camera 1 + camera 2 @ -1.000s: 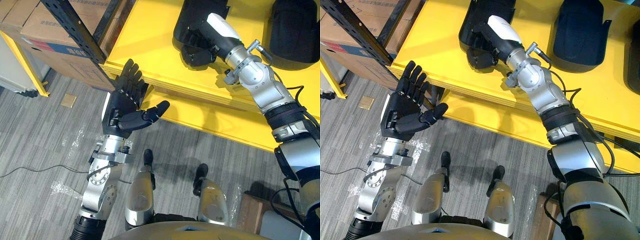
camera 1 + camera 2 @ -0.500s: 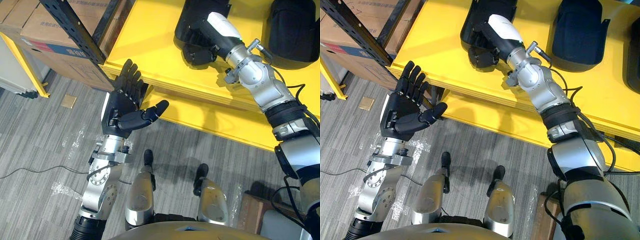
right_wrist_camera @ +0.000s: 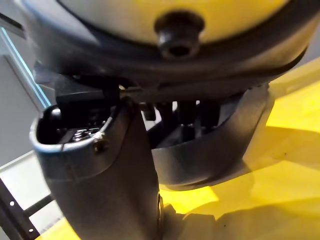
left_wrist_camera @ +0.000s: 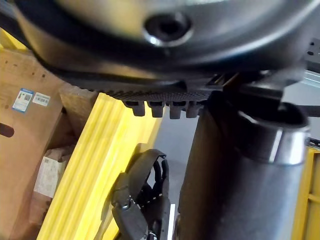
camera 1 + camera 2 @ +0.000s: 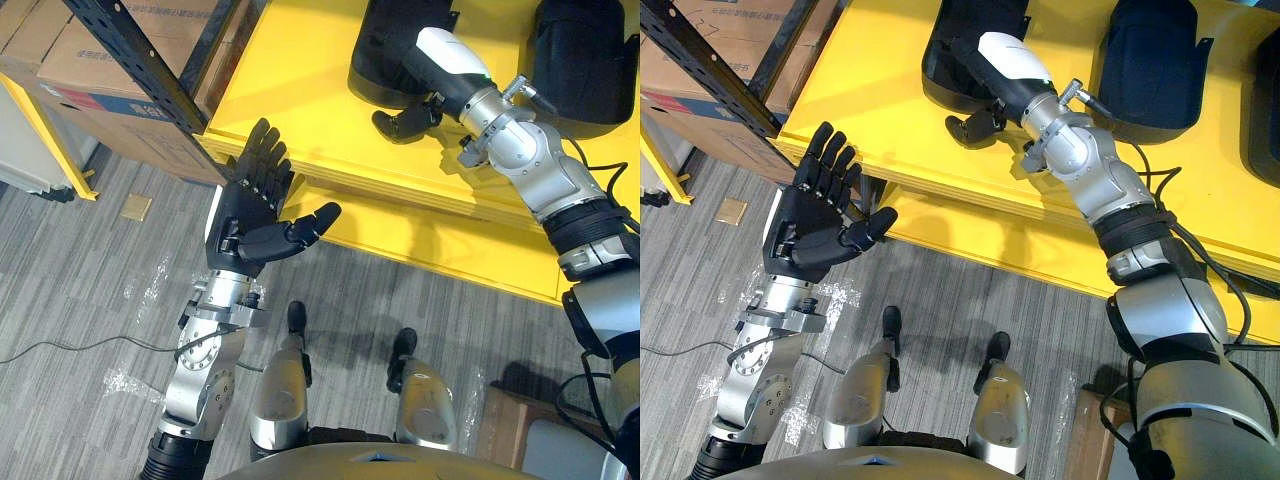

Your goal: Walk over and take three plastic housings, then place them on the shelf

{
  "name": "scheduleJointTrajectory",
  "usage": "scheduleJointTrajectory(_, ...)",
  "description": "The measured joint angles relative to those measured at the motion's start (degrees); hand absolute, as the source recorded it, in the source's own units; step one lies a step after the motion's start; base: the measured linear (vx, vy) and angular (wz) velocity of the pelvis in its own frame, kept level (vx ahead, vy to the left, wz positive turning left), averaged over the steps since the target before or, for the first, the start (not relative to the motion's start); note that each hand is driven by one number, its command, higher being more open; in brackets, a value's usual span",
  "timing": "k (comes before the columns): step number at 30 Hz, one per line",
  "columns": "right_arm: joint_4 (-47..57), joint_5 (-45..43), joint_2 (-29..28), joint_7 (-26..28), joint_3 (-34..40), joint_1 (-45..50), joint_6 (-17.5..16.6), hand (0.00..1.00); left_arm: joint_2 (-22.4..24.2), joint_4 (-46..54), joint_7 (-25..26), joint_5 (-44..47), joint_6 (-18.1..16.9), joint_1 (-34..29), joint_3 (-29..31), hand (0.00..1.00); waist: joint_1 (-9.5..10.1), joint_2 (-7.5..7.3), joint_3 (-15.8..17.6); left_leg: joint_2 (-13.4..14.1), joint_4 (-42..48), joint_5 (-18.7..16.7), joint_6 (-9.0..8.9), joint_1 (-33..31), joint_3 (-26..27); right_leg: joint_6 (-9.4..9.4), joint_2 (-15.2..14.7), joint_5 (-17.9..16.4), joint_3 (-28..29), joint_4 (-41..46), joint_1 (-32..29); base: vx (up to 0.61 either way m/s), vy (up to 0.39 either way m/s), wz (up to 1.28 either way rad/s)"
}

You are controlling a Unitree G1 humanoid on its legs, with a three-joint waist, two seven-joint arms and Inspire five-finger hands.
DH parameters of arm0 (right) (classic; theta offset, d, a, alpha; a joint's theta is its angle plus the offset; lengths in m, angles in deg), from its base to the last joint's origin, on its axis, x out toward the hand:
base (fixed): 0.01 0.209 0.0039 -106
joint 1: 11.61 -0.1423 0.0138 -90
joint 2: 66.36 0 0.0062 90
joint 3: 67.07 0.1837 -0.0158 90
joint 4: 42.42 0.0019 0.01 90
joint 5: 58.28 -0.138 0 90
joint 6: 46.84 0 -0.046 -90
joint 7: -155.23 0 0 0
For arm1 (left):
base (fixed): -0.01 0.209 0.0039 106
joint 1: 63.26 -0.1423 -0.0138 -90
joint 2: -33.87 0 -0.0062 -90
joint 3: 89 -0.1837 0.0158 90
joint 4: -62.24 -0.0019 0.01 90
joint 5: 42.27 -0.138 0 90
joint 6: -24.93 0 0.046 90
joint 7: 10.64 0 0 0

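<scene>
Right hand (image 5: pixel 1005 60): reaches in over the near edge of the worktop (image 5: pixel 300 90) to the leftmost housing (image 5: pixel 375 50). A white cover sits on its upper side. Its fingers go into the housing's hollow and are hidden there, so I cannot tell whether it grips. Its thumb (image 5: pixel 975 123) sticks out below the housing's rim, over bare yellow surface.
Right wrist view: the housing's curved dark wall rests on the yellow worktop, with the fingers behind it.
Left hand (image 5: pixel 250 210): held palm up just off the worktop's near-left corner, above the floor (image 5: pixel 80 270). Its fingers are straight and spread, the thumb is out to the side, and it holds nothing.
Leftmost housing: black plastic, lying on the worktop toward its left end, back from the near edge.
Second housing (image 5: pixel 1155 65): black, on the worktop to the right of the first and apart from it; no hand touches it.
Third housing (image 5: pixel 1265 110): a dark sliver at the worktop's right side, mostly cut off.
Rack upright (image 5: pixel 140 60): black perforated bar, slanting down to the worktop's near-left corner.
Cardboard boxes (image 5: pixel 90 50): stacked behind the upright, left of the worktop.
</scene>
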Motion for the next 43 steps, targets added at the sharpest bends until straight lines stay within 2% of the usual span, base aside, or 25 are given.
scheduleJointTrajectory(6,10.0,1.5,1.1,0.9,3.5,8.7,1.3,1.0,-0.1,-0.7,0.0,0.0,0.7,-0.1,-1.1,1.0,-0.31,-0.2,-0.3,0.0,-2.8,0.6,0.02,2.9,1.2,0.54,0.4,0.4,0.6,-1.7,1.9,0.03,-0.004,-0.07)
scheduleJointTrajectory(10,14.1,5.6,1.0,1.0,3.9,13.4,1.8,1.0,-0.1,-4.1,-0.1,0.0,1.0,-0.9,-1.7,1.0,-0.69,-1.06,-4.7,0.0,-4.7,1.2,0.05,3.5,1.8,0.87,0.8,0.6,0.7,-3.5,2.1,0.08,-0.017,-0.03)
scheduleJointTrajectory(12,16.4,7.5,1.0,-0.3,4.6,14.2,1.8,1.0,-0.3,-4.4,-0.1,-0.1,1.0,-2.1,-1.7,1.0,-1.46,-1.96,-6.5,0.1,-4.8,1.2,0.04,3.9,2.2,1.06,1.1,0.8,0.8,-4.6,3.0,0.08,-0.018,-0.03)
scheduleJointTrajectory(15,19.5,9.0,0.9,-4.4,6.7,14.3,1.0,1.0,-0.3,-4.9,-0.2,-0.2,1.0,-2.2,-1.9,1.0,-1.59,-2.13,-8.5,0.2,-4.8,0.9,-0.23,4.8,2.4,1.23,1.4,1.0,1.0,-5.7,4.2,0.04,-0.011,-0.03)
scheduleJointTrajectory(17,25.3,7.7,0.3,-8.8,12.2,14.4,-1.5,1.0,-0.3,-5.1,-0.1,-0.5,1.0,-2.1,-2.1,1.0,-1.78,-2.07,-11.7,0.3,-4.8,0.6,-0.39,4.9,2.6,1.44,1.7,1.6,0.9,-7.6,5.1,0.0,0.0,0.0)
scheduleJointTrajectory(19,28.4,4.4,0.3,-10.0,15.8,14.4,-2.6,1.0,-0.3,-5.1,0.2,-0.6,0.9,-2.0,-2.1,1.0,-1.82,-2.28,-12.9,0.3,-4.9,0.2,-0.36,5.7,2.7,1.59,1.8,1.8,1.0,-8.6,6.3,0.02,0.003,-0.01)
scheduleJointTrajectory(23,34.4,-2.7,0.3,-10.8,24.8,18.6,-2.9,1.0,-0.3,-5.3,4.9,-3.2,0.3,-2.1,-0.7,1.0,-2.4,-3.19,-15.8,0.2,-4.9,-0.1,-0.31,6.6,3.1,1.68,2.0,2.4,1.1,-10.1,7.8,0.0,0.001,-0.02)
scheduleJointTrajectory(27,39.4,-6.5,0.4,-10.7,36.5,31.0,-0.7,1.0,0.1,-6.9,10.7,-3.6,-4.3,-2.5,4.9,1.0,-3.64,-4.5,-18.3,0.3,-5.1,-0.4,-0.19,6.7,4.2,1.76,2.2,3.3,1.9,-11.9,7.9,-0.01,0.004,-0.11)
scheduleJointTrajectory(29,41.4,-8.1,-0.1,-10.7,42.4,39.0,0.5,1.0,0.8,-6.8,15.1,-8.0,-7.4,-3.7,8.8,1.0,-4.74,-4.94,-18.9,0.2,-5.1,-0.5,-0.28,6.7,4.6,2.01,2.3,3.7,2.2,-12.8,8.1,-0.01,0.003,-0.15)
scheduleJointTrajectory(30,42.9,-10.1,-2.1,-10.6,47.5,46.4,1.5,1.0,1.8,-6.7,19.0,-12.0,-9.3,-5.1,12.7,1.0,-5.27,-5.09,-19.6,0.2,-5.2,-0.6,-0.35,6.7,5.1,1.99,2.4,3.9,2.6,-13.5,8.0,0.0,0.0,-0.15)
scheduleJointTrajectory(32,43.2,-11.0,-5.9,-10.5,52.0,52.7,2.4,1.0,2.7,-6.6,23.2,-14.7,-10.3,-6.8,16.1,1.0,-6.23,-5.06,-20.6,0.3,-5.2,-0.9,-0.42,6.7,5.5,2.01,2.5,4.0,3.0,-13.9,8.0,0.02,-0.005,-0.13)
scheduleJointTrajectory(36,43.1,-15.8,-18.5,-11.0,62.3,67.7,3.7,1.0,6.6,-6.8,30.8,-18.5,-11.1,-11.4,25.0,1.0,-8.03,-4.24,-22.6,0.4,-5.2,-1.8,-0.56,6.6,6.5,1.95,2.7,4.6,3.6,-15.4,7.9,0.04,-0.007,-0.14)
scheduleJointTrajectory(40,40.9,-22.7,-31.7,-11.7,63.7,78.6,3.7,1.0,9.6,-15.1,33.4,-17.7,-12.0,-16.0,31.0,1.0,-9.3,-4.03,-24.1,0.9,-5.2,-2.7,-1.06,7.5,8.6,1.88,3.3,4.6,5.5,-16.1,7.9,0.04,-0.012,-0.24)
scheduleJointTrajectory(43,34.3,-27.1,-38.0,-11.7,61.0,84.0,4.6,1.0,11.1,-24.9,33.9,-15.0,-12.3,-17.4,33.2,1.0,-9.43,-4.39,-24.8,1.6,-5.1,-3.3,-1.37,8.8,10.2,1.68,3.8,4.6,6.6,-16.1,8.3,0.03,-0.019,-0.21)
